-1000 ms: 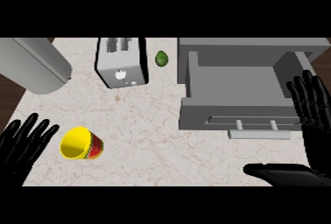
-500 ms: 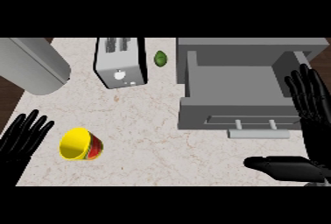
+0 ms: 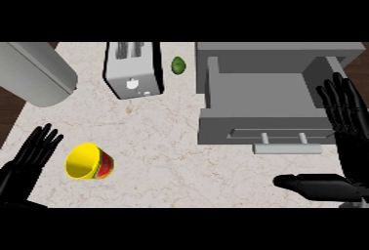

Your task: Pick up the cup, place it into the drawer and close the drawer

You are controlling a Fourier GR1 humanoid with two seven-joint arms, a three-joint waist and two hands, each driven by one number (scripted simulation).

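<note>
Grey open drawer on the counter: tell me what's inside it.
The grey open drawer shows only its bare grey floor; no cup lies in it. The yellow cup with a red band lies on the counter. The drawer's right edge is partly covered by the right hand.

A marbled kitchen counter [image 3: 180,146] seen from steeply above. A yellow cup [image 3: 88,161] with a red band stands upright at lower left, just beside the open left hand [image 3: 27,163] — fingers straight, not touching it. At right, a grey drawer [image 3: 263,105] stands pulled open, its handle [image 3: 285,138] facing the near edge. The right hand [image 3: 346,141] rests open along the drawer's right side. A toaster [image 3: 132,70], a small green fruit [image 3: 178,64] and a grey cylinder [image 3: 32,73] sit along the far edge.
</note>
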